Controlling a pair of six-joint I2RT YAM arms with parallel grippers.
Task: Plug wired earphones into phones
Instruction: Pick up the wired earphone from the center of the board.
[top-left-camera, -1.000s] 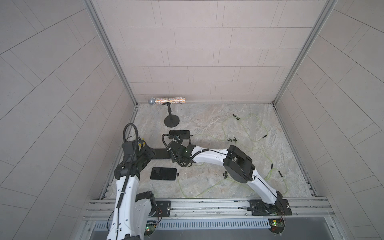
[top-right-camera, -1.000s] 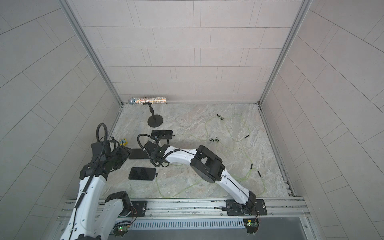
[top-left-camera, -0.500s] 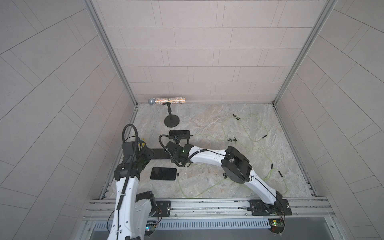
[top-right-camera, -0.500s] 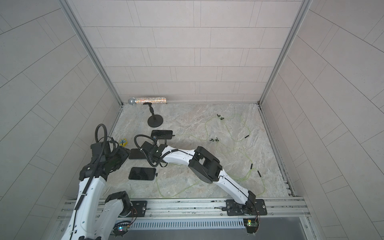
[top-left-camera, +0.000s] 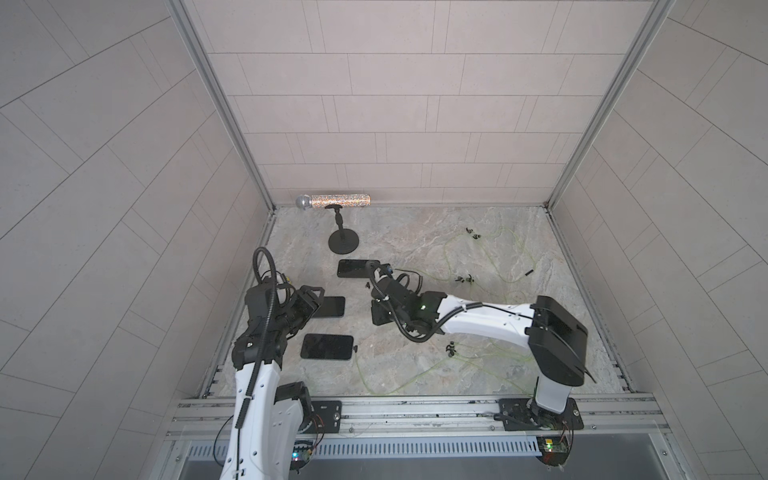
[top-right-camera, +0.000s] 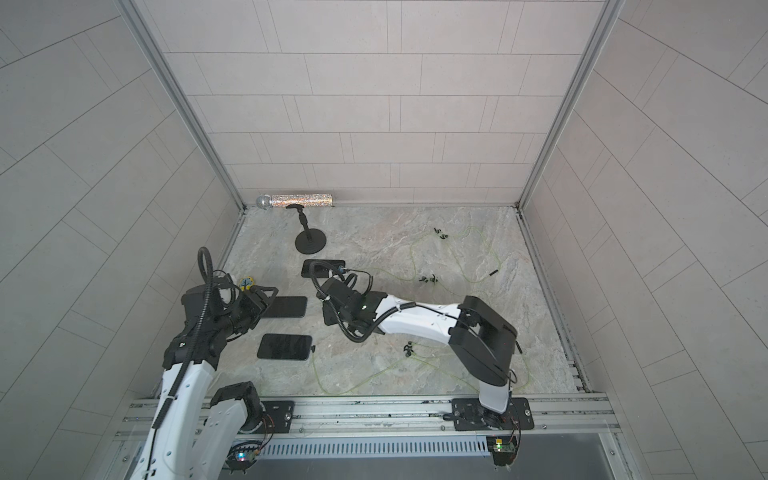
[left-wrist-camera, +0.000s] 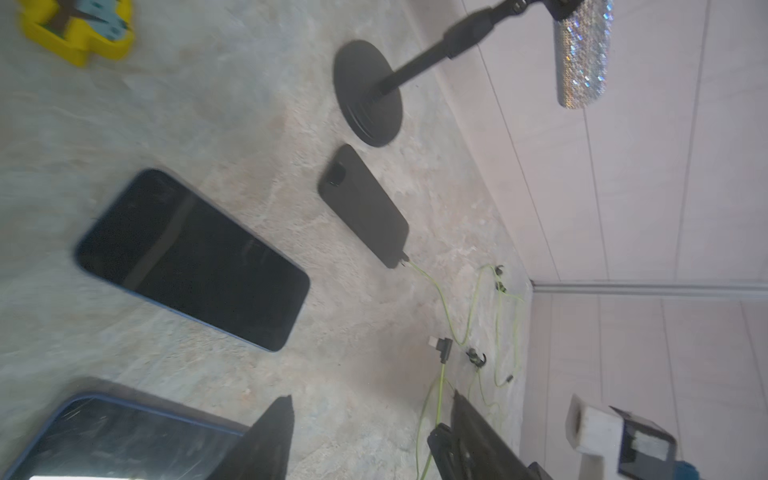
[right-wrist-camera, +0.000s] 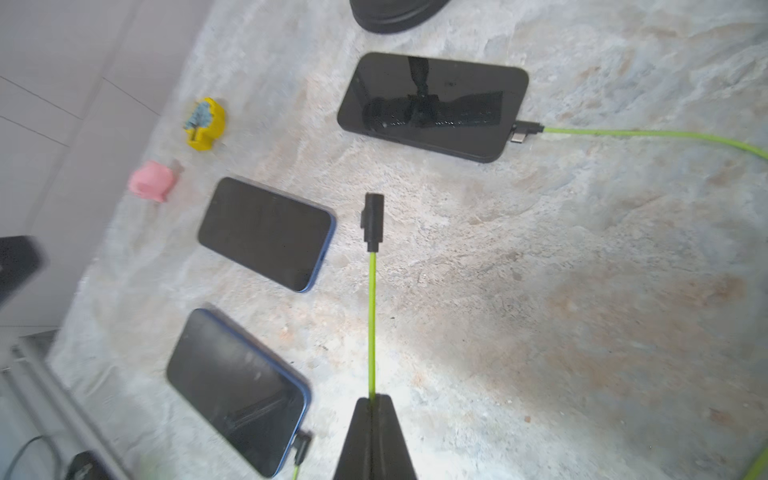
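Earphone cable (right-wrist-camera: 372, 324), thin yellow-green, black plug (right-wrist-camera: 372, 222)

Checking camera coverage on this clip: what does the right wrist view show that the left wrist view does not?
Right wrist only: a pink toy and the connector at the end of the near phone. Left wrist only: the glitter microphone, earbuds and the open left gripper. Both: the yellow toy, stand base, near phone, middle phone, far phone, and the black plug on the green cable pinched by the shut right gripper.
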